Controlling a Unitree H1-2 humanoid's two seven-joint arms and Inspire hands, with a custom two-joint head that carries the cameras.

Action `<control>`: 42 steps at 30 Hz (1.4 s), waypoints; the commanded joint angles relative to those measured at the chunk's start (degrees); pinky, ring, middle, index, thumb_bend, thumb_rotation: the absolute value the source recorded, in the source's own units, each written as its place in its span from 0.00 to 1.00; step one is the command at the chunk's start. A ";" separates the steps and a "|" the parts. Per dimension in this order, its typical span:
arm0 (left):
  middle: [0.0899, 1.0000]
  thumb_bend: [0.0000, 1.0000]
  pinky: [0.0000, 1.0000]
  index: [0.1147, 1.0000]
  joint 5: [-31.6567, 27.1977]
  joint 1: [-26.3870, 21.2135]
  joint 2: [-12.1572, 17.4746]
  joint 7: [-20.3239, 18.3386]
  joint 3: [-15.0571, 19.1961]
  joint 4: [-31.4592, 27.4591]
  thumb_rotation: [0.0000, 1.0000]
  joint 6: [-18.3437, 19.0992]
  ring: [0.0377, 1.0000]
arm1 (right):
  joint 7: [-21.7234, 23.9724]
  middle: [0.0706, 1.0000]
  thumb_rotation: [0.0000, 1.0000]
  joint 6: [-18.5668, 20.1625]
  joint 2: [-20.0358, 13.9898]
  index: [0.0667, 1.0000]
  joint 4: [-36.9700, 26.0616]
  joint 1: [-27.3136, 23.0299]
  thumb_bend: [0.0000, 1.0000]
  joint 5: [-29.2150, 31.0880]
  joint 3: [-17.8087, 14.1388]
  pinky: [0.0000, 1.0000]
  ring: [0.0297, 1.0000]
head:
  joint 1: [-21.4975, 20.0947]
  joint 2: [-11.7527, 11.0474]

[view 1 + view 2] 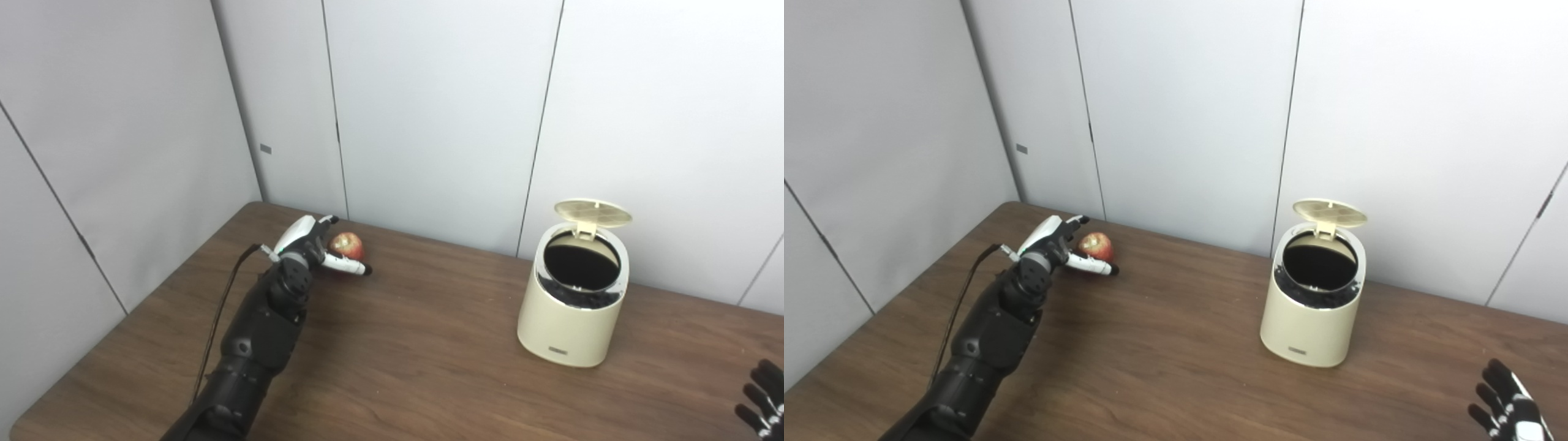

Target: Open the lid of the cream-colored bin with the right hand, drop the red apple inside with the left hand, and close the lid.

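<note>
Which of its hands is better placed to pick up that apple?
The left hand: its fingers already reach around the red apple. The right hand waits open near the table's front edge, to the right of the open bin.

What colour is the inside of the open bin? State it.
Black: the bin is cream outside with a dark, black interior, clearest in the right eye view.

The left arm (257, 343) is clad in matte black shells with rounded segments, and a round grey joint is seen at the wrist. A thin black cable (215, 324) is run along the arm's left side up to a small grey connector near the wrist. The left hand (312, 245) is covered by a white back plate, a green mark is seen at its edge, and white fingers (346, 265) are tipped in black. The right hand (1510, 410) is finished in black with white panels.
</note>
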 commanded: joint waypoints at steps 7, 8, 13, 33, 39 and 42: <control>0.98 0.97 0.78 0.94 3.42 -6.09 3.60 -1.17 -3.95 2.73 0.21 -0.30 0.95 | -0.08 0.94 1.00 -2.64 -0.39 0.92 -0.95 -1.05 0.45 0.06 -0.29 0.91 0.94 | -0.48 -0.05; 0.97 0.96 0.77 0.92 3.34 -6.24 3.68 -1.13 -4.28 2.86 0.21 -0.29 0.94 | -0.11 0.94 1.00 -2.74 -0.38 0.92 -0.84 -1.03 0.46 -0.05 -0.27 0.90 0.94 | -0.54 -0.04; 0.88 0.92 0.67 0.85 2.23 -6.79 4.09 -0.96 -6.26 3.48 0.17 -0.31 0.83 | 0.07 0.93 1.00 -3.60 -0.40 0.91 0.35 -1.02 0.45 -0.06 -0.29 0.86 0.93 | -1.18 -0.12; 0.46 0.48 0.42 0.40 -7.29 -5.18 2.36 10.68 -4.57 2.71 0.00 -2.71 0.46 | 2.69 0.91 0.97 -5.44 -0.72 0.92 3.44 -1.07 0.46 4.64 -0.85 0.87 0.92 | -2.38 -0.15; 0.43 0.48 0.37 0.43 -10.20 -4.48 0.77 11.76 -0.32 0.52 0.00 -0.36 0.42 | 2.77 0.90 0.99 -7.10 -0.70 0.92 4.80 -1.22 0.46 3.79 -0.45 0.87 0.92 | -4.63 -0.56; 0.44 0.48 0.39 0.42 -12.27 -3.24 -1.84 13.13 3.75 -3.68 0.00 -0.29 0.42 | 2.93 0.90 1.00 -7.67 -0.62 0.92 5.52 -1.23 0.46 4.03 -0.43 0.87 0.91 | -5.87 -0.67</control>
